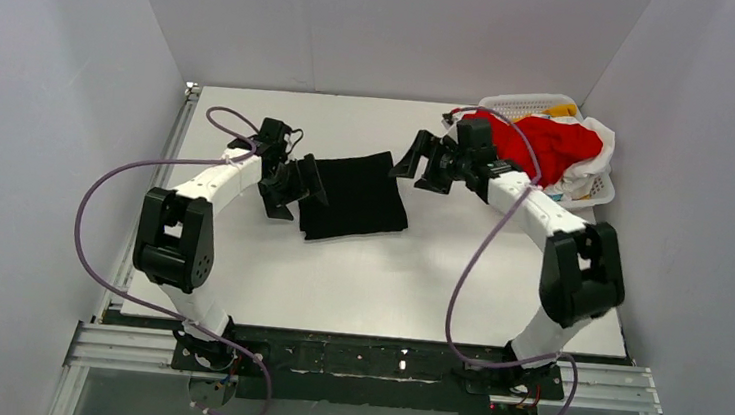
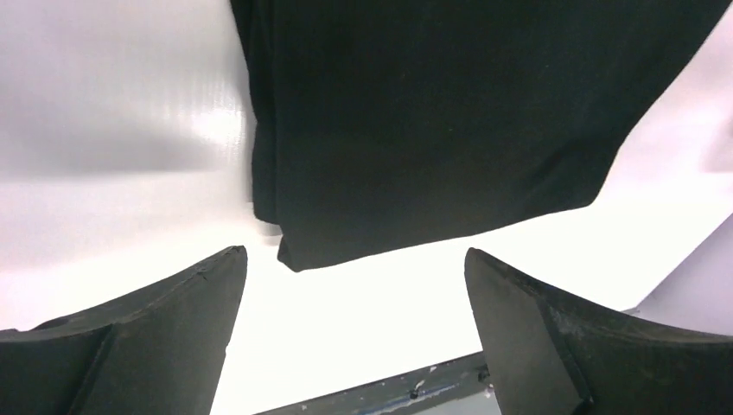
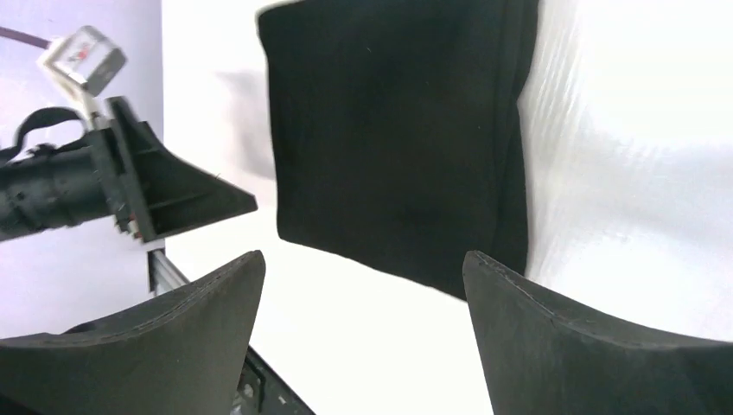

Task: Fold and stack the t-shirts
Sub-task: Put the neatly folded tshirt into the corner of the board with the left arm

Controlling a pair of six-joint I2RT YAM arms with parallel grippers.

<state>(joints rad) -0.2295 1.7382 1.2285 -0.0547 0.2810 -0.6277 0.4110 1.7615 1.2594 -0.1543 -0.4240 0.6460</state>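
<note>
White walls [image 1: 379, 28] box in a white surface [image 1: 386, 290] where a folded soft black cloth t-shirt [image 1: 354, 196] lies flat between the left fingers [image 1: 292, 188] and the right fingers [image 1: 423, 166], both spread wide and empty. Farther back right, a crumpled bright red cloth t-shirt [image 1: 540, 142] heaps over a white plastic lattice basket [image 1: 528, 100]; lifting it may drag tangled yellow cloth [image 1: 560, 110] along or tip the basket.

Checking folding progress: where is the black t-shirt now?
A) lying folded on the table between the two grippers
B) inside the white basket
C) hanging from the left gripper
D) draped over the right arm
A: the black t-shirt lies folded flat on the table, with the open left gripper and open right gripper either side, both empty.
</note>
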